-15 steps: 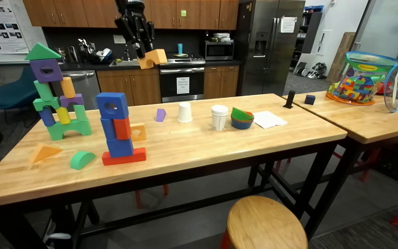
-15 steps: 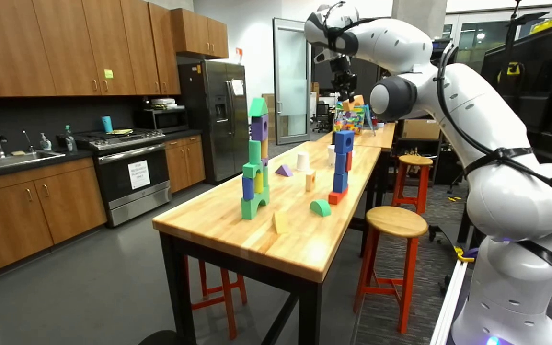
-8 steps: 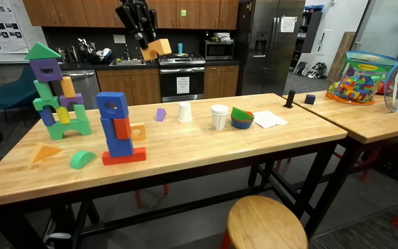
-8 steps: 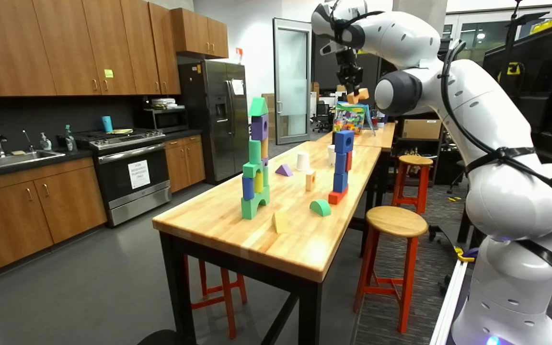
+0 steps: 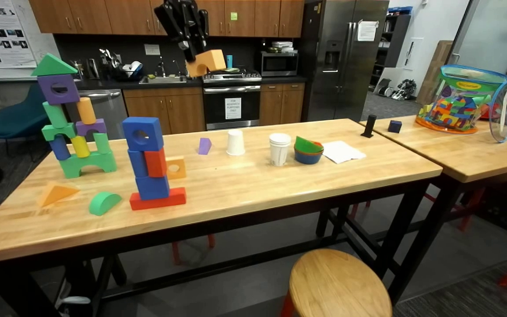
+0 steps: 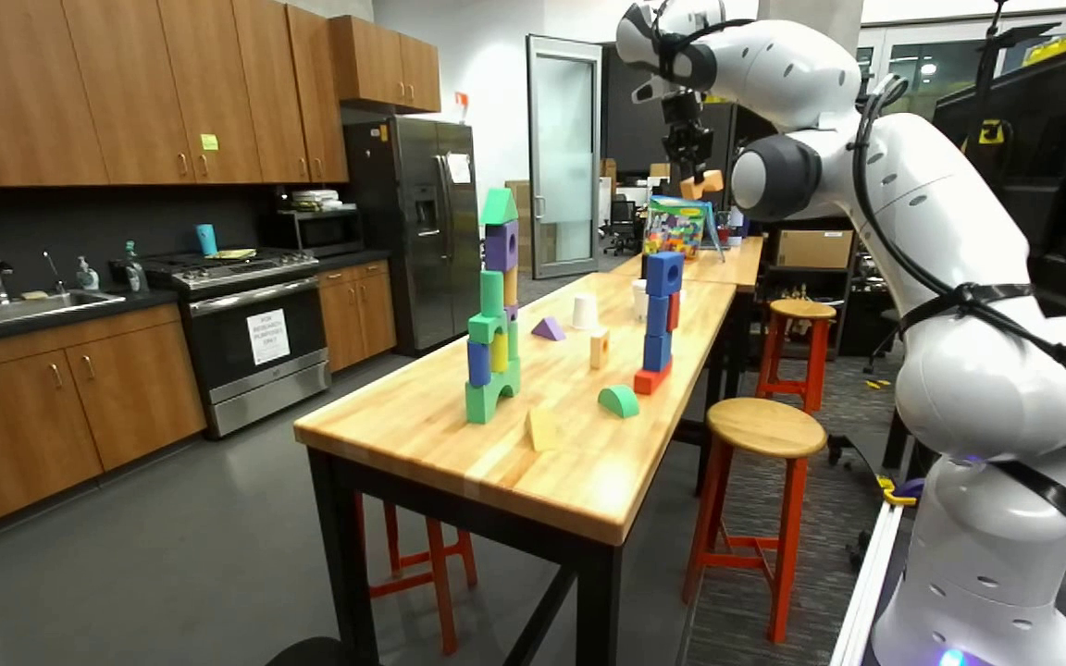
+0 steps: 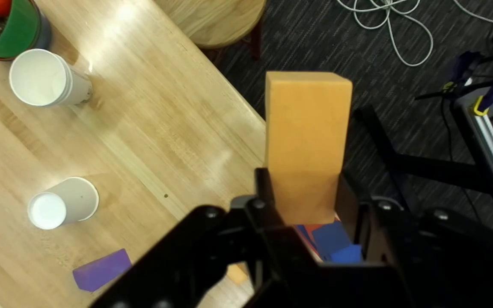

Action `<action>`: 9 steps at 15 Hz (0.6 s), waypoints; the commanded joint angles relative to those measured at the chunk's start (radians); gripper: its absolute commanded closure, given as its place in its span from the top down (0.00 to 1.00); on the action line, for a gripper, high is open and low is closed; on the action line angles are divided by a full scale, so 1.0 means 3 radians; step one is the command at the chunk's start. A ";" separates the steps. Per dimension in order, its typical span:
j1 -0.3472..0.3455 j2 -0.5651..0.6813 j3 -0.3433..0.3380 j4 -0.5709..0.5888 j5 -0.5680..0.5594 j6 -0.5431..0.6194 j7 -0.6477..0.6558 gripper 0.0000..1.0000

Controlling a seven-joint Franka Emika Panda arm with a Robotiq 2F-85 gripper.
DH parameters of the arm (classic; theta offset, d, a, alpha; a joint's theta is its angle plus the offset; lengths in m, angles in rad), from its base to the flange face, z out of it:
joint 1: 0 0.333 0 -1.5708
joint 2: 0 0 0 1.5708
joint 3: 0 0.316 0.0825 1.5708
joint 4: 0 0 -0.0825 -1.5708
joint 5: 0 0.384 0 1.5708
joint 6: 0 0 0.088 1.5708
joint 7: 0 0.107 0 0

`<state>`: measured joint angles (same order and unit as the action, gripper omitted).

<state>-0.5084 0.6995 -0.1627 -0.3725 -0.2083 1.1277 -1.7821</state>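
Your pincer (image 7: 306,196) is clamped on one end of an orange arch block (image 5: 211,60), a finger pressed to each side. You have the block up in the air, well above the table (image 5: 236,187), its notch facing down and its body slightly tilted. Judging by this, the step in hand is the carry: the block is gripped, lifted and resting on nothing. Your next move seems to call for a firm hold and a steady wrist, keeping away from the tower of blue and red blocks (image 5: 152,165), which a bump could topple.

In an exterior view, that tower stands on the left half, close to the near edge; a mixed-colour tower (image 5: 65,130) stands farther left and farther back. To the right you have a purple wedge (image 5: 204,146), an upturned white cup (image 5: 236,143), an upright white cup (image 5: 279,152) and nested bowls (image 5: 308,157).

On the stove (image 5: 212,110) at the far side, a sign (image 5: 233,108) reads FOR RESEARCH PURPOSES; the line below is too small. You cannot make out the print on the fridge's sheet (image 5: 367,31), the poster (image 5: 2,39) at far left, or the yellow label (image 5: 470,86) on the bag of blocks (image 5: 453,111) at right.
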 commanded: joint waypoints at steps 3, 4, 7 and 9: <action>0.0003 0.0011 -0.0021 0.0013 0.0022 -0.0011 -0.0002 0.40; 0.0004 0.0012 -0.0021 0.0014 0.0022 -0.0011 -0.0002 0.40; 0.0025 0.0040 -0.0038 0.0028 -0.0007 0.0014 0.0021 0.15; 0.0024 0.0047 -0.0049 0.0026 -0.0031 -0.0003 -0.0025 0.15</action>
<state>-0.5077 0.7089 -0.1628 -0.3749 -0.2089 1.1284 -1.7811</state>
